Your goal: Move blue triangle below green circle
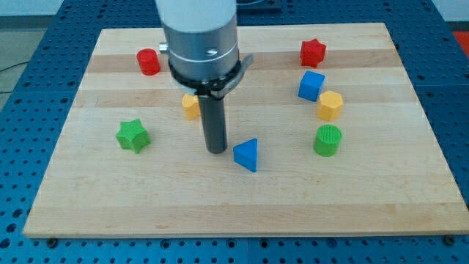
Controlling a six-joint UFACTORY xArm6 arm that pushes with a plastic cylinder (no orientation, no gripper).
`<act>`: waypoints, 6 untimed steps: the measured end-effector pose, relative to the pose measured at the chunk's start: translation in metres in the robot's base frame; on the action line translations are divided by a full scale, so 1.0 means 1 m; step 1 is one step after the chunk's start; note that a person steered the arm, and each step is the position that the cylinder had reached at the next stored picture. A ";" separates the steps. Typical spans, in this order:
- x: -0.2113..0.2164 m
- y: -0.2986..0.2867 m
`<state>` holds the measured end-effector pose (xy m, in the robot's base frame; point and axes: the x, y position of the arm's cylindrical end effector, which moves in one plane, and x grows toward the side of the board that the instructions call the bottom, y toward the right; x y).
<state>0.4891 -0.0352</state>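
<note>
On the pale wooden bench (242, 209) my tip (216, 150), a bare rod with no claw, sits just left of the blue triangle (247, 155), so I'd push rightward and slightly down, stopping below the green circle (327, 140)

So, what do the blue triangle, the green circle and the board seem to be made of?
Blue triangle: probably plastic, with even colour and a slight sheen. Green circle: likely plastic too, its side finely ribbed, perhaps 3D-printed. Board: light wood, with visible grain and plank strips, and a matte finish.
</note>
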 end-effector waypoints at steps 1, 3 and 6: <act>0.048 0.043; 0.060 0.074; 0.074 0.132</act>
